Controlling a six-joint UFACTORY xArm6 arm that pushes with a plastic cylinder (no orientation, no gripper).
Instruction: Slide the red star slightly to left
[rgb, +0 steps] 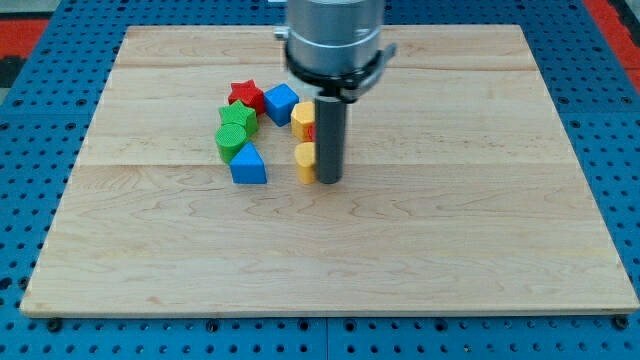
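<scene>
1. Rod: no jaws on this rig, so nothing to open or close; my tip rests bare on the wooden board, holding nothing. It stands just right of a yellow block, touching or nearly so; cannot tell which.
2. Target: red star sits in the board's upper-left quarter, nearer the top edge than the bottom, at the top of the block cluster.
3. Key relation: the star lies up and to the view's left of my tip, well apart, with other blocks between. A leftward push needs contact on the star's right face, and the tip is on the right side already but too low.
4. Obstruction: blue cube sits just beside the star on its right, apparently touching. A second yellow block and a sliver of another red block stand behind the rod.
5. Neighbours: green star-like block just below the red star, green block under that, blue triangular block lowest.
6. Judgement: approach not yet begun. The gap at the star's right face looks tight; pushing through the blue cube may be the only route, and it risks dragging the cube along.
</scene>
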